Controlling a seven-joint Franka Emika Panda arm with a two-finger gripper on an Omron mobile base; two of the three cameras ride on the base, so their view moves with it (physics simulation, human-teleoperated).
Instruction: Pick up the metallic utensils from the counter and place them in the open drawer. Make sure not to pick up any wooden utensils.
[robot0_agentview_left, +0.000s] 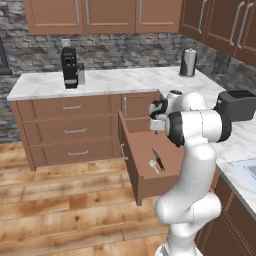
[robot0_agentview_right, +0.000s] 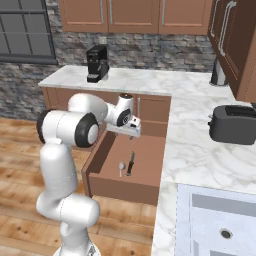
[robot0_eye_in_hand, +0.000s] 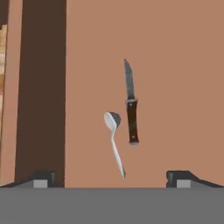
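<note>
The open drawer (robot0_agentview_left: 155, 186) (robot0_agentview_right: 125, 187) stands pulled out of the reddish-brown cabinets. On its floor (robot0_eye_in_hand: 179, 87) lie two metallic utensils side by side. One is a silver spoon (robot0_agentview_left: 154, 165) (robot0_agentview_right: 120, 167) (robot0_eye_in_hand: 113, 142). The other is a dark-handled knife (robot0_agentview_left: 158, 159) (robot0_agentview_right: 131, 164) (robot0_eye_in_hand: 130, 109). My gripper (robot0_agentview_left: 157, 121) (robot0_agentview_right: 131, 136) (robot0_eye_in_hand: 111, 179) hangs above the drawer, pointing down at them. It is open and holds nothing. The wooden spoons and the cooktop counter are out of view.
A marble top (robot0_agentview_right: 190, 145) runs over the base cabinets around the corner. On it stand a black toaster (robot0_agentview_left: 237, 104) (robot0_agentview_right: 232, 124), a coffee machine (robot0_agentview_left: 70, 67) (robot0_agentview_right: 97, 63) and a metal canister (robot0_agentview_left: 188, 62). A sink (robot0_agentview_right: 220, 220) lies at the near right.
</note>
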